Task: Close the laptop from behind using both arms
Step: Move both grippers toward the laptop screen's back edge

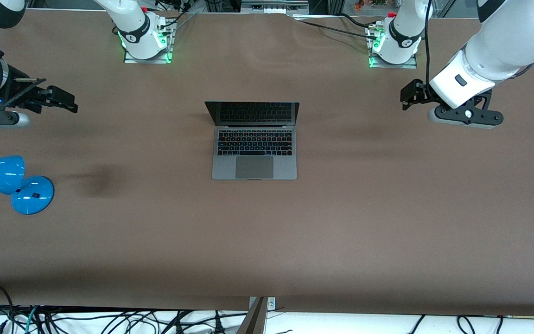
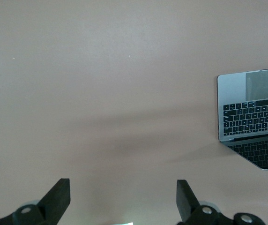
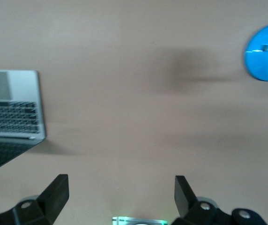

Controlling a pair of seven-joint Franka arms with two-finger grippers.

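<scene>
The laptop (image 1: 254,144) stands open in the middle of the brown table, its dark screen upright on the side toward the arm bases and its keyboard and trackpad facing the front camera. It also shows at the edge of both wrist views as the laptop (image 2: 253,117) and the laptop (image 3: 12,112). My left gripper (image 1: 405,98) hovers open over bare table toward the left arm's end, well apart from the laptop. My right gripper (image 1: 73,103) hovers open over bare table toward the right arm's end. Nothing is between the left gripper's (image 2: 123,197) or the right gripper's (image 3: 121,194) fingers.
A blue desk lamp (image 1: 12,183) lies on the table at the right arm's end, nearer to the front camera than the right gripper; it shows as the lamp (image 3: 265,56) too. The arm bases (image 1: 146,41) glow green. Cables (image 1: 109,320) hang along the table's front edge.
</scene>
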